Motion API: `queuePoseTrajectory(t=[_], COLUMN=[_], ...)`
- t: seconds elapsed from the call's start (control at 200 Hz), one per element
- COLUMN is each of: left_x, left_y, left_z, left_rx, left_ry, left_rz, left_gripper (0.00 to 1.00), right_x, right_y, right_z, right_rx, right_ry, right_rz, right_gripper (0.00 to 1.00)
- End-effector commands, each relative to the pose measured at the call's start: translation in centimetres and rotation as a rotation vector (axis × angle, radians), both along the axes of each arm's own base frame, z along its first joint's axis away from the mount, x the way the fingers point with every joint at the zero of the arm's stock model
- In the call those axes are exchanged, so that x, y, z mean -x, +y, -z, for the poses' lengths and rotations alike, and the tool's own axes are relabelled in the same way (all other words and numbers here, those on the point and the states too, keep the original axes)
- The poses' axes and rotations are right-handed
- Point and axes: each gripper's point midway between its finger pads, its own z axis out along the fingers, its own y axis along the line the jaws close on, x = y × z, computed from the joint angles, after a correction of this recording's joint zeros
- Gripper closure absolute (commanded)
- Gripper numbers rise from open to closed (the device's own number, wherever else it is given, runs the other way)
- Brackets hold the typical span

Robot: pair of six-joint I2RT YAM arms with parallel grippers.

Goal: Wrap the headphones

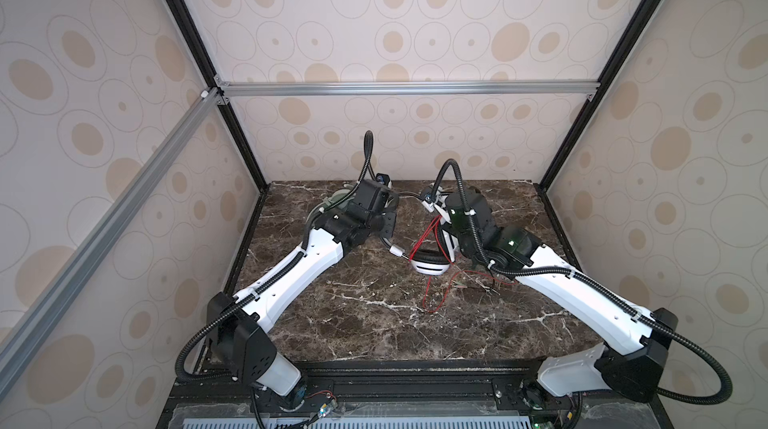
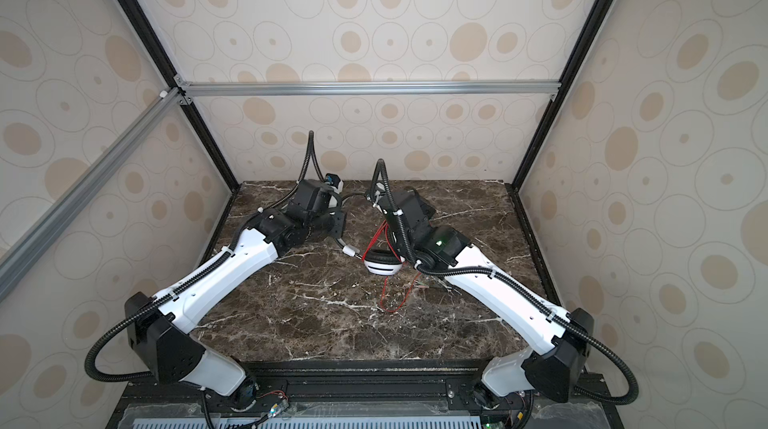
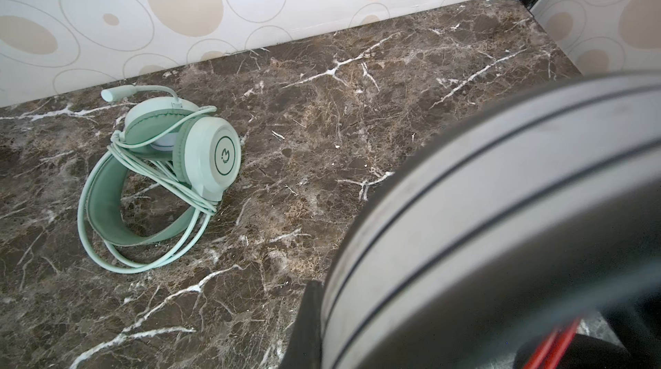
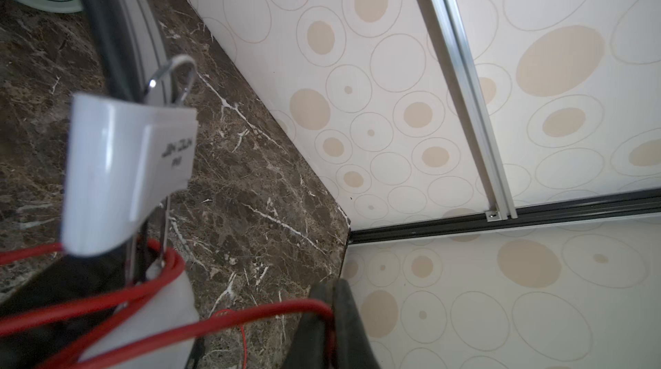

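Dark brown marble top [image 1: 353, 323], veined white. Walls [image 1: 415, 11] papered with beige ovals and thin rings. Silver rail [image 1: 407, 88] across the back wall, another along a side wall; black posts [image 1: 621, 52] at corners.

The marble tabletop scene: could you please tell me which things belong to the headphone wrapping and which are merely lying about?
Job: mint-green over-ear headset; white-and-black headset; thin red cable.
Bystanders: silver aluminium frame rail; circle-patterned wall panels.

My left arm [image 1: 299, 277] and right arm [image 1: 582, 294] meet over the worktop [image 1: 353, 323]. The white-and-black headset [image 1: 432, 267] is between them, its red cable [image 1: 422, 243] wound around the earcups, only its tail loose.
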Motion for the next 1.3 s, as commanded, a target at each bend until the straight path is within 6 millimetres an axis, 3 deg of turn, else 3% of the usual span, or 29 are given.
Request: queuePoseTrajectory(t=[0.0,0.07,0.45,0.67,0.84,1.085,1.295], left_x=[0.7,0.8,1.5,1.6,0.2,-1.2,-1.4], left_y=[-0.7,-0.7,-1.8,-1.9,0.7,5.5,6.7], left_z=[-4.4,-4.5,-5.1,-6.4,-7.1,-8.8,-9.2], left_rx=[0.081,0.082,0.148,0.295,0.396,0.458,0.462], left_ry=[-0.091,-0.092,-0.088,-0.070,-0.063,-0.125,-0.141], left_rz=[0.049,0.049,0.112,0.164,0.088,-0.048,-0.078], left_gripper=[1.00,1.00,1.00,1.00,1.00,1.00,1.00], right_x=[-1.2,-1.8,-3.6,-3.9,-3.7,-1.2,-1.3], right_y=[0.2,0.0,-1.6,-0.9,0.3,3.2,4.6], right_z=[0.6,1.3,6.4,10.0,12.2,15.4,19.3], right_rx=[-0.078,-0.123,-0.624,-0.843,-0.921,-1.067,-1.207], right_ry=[0.027,0.051,0.311,0.447,0.514,0.608,0.667], right_rz=[-0.004,-0.003,-0.063,-0.098,-0.113,-0.276,-0.264], right_gripper=[0.90,0.89,0.63,0.59,0.54,0.45,0.41])
